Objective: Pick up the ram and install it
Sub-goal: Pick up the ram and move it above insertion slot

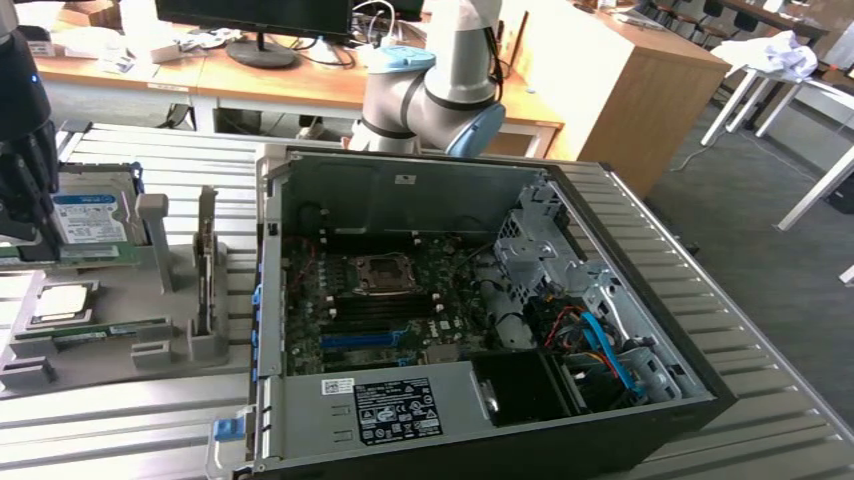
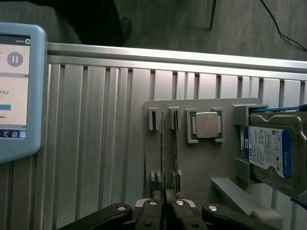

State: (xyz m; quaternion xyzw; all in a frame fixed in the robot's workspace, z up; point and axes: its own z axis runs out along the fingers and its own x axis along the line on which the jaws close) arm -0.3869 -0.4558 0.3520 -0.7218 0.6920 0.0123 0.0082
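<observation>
Two rams are in view, one on edge in slots of a grey holder (image 2: pixel 201 167), the other held above it. My gripper (image 2: pixel 165 205) sits over the near end of one ram (image 2: pixel 163 143), its dark fingers (image 2: pixel 149 211) drawn together with that thin green edge between them. The ram is lifted out of its slots. The second ram (image 2: pixel 175 143) stands in its slots below, untouched. In the exterior view the gripper (image 1: pixel 22 215) hangs over the holder (image 1: pixel 120 360) at the exterior view's left, where a green ram (image 1: pixel 96 332) lies. The open computer case (image 1: pixel 667 330) with its motherboard (image 1: pixel 380 300) is to the right.
A square silver processor (image 2: pixel 207 125) and a blue-labelled hard drive (image 2: pixel 268 151) share the holder. A light-blue tablet with a lit screen (image 2: pixel 14 86) lies on the ribbed metal table (image 2: pixel 96 143). The arm's base (image 1: pixel 427 90) stands behind the case. Desks and a monitor are beyond.
</observation>
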